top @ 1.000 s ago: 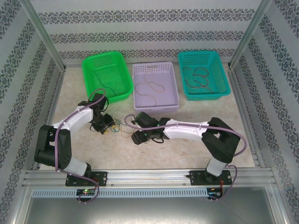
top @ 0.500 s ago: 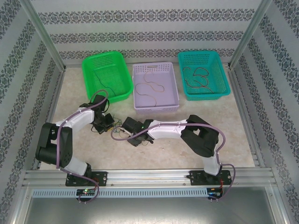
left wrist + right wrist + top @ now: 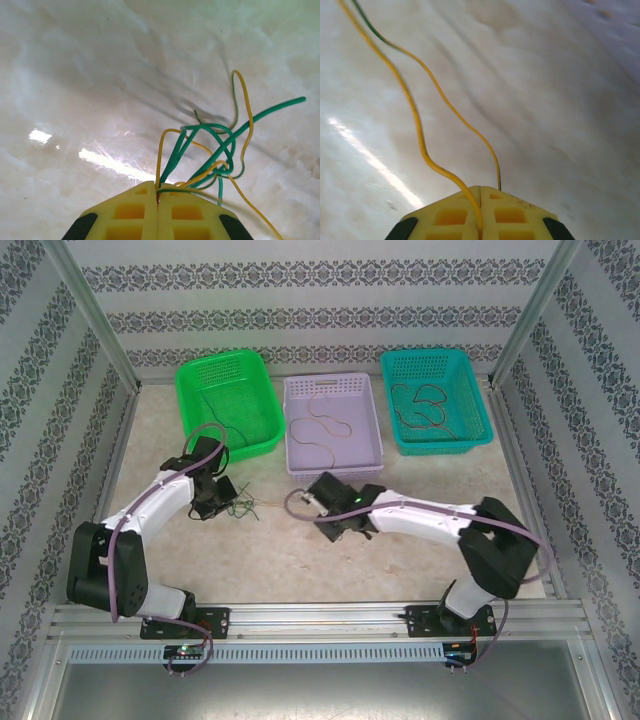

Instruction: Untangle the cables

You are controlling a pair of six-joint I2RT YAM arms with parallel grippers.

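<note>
The cables form a small green and yellow tangle [image 3: 243, 507] on the table, between the two arms. My left gripper [image 3: 220, 503] is at the tangle's left side. In the left wrist view its yellow fingers [image 3: 130, 212] are pressed together on green and yellow strands, and the tangle [image 3: 216, 146] fans out just ahead of the left gripper [image 3: 158, 190]. My right gripper [image 3: 322, 516] is to the right of the tangle. In the right wrist view the right gripper [image 3: 480, 189] is shut on a thin yellow cable [image 3: 421, 138] that runs away to the upper left above the tabletop.
Three baskets stand along the back: a green one [image 3: 190, 390], a lavender one [image 3: 298, 462] and a teal one [image 3: 478, 412], each with a loose cable inside. Metal frame posts and patterned walls close in the sides. Thick purple cables loop along both arms.
My right gripper has closed on the yellow cable and drawn back to the right, away from the tangle. The left gripper has closed on the strands and stayed beside the tangle.
</note>
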